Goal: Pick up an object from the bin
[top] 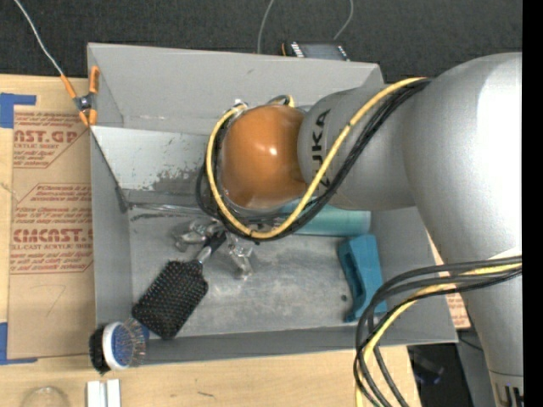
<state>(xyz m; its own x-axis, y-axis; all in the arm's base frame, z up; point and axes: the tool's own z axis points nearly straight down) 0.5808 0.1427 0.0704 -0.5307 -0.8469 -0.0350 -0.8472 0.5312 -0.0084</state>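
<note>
Black hairbrush (pixel 172 298) lies front-left in the bin (pixel 288 299), long axis diagonal, bristled head lower-left, handle pointing up-right; the gripper (pixel 215 246) sits at the handle's tip, jaws spread either side of it; a blue block (pixel 362 271) lies further right.

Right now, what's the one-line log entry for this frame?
gripper: open | over: handle of black hairbrush, bin's left-centre | right of it: blue block

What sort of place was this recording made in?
Probably a robotics lab's bin-picking test cell: a KUKA arm trailing cables reaches into a grey metal bin holding unrelated loose things, such as a black hairbrush and a blue block.
</note>
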